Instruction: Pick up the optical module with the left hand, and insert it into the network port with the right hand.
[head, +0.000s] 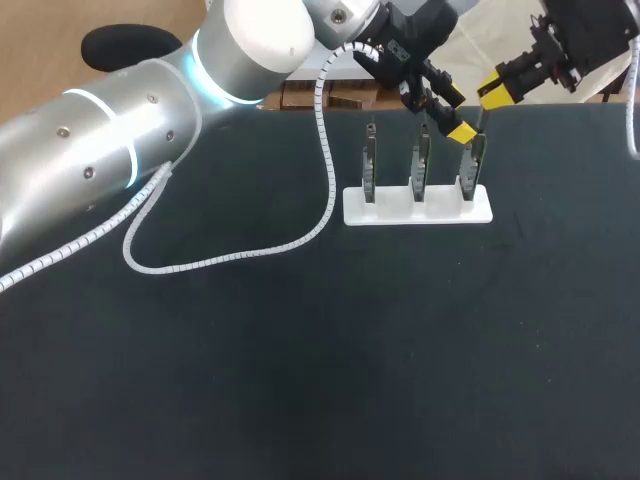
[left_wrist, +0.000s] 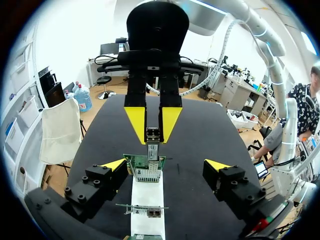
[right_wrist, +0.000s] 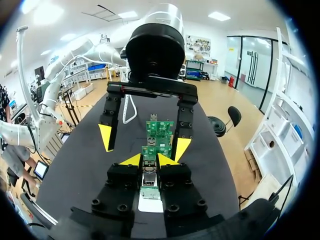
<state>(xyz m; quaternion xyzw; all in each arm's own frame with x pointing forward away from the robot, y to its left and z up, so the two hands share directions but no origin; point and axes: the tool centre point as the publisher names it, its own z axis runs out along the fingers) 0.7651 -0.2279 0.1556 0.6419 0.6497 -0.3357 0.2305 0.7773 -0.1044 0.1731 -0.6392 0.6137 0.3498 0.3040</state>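
The optical module, a small silver block, is held between the fingers of my right gripper, which is shut on it. Its lower end is in the port of the rightmost green board on the white stand. My left gripper is open, its yellow tips apart on either side of that board with nothing between them. In the head view my right gripper is over the stand's right end, and my left gripper is close beside it. From the right wrist, my left gripper's fingers straddle the boards.
The stand carries three upright boards in a row, the middle board and left board untouched. My left arm's white cable loops over the black tabletop left of the stand.
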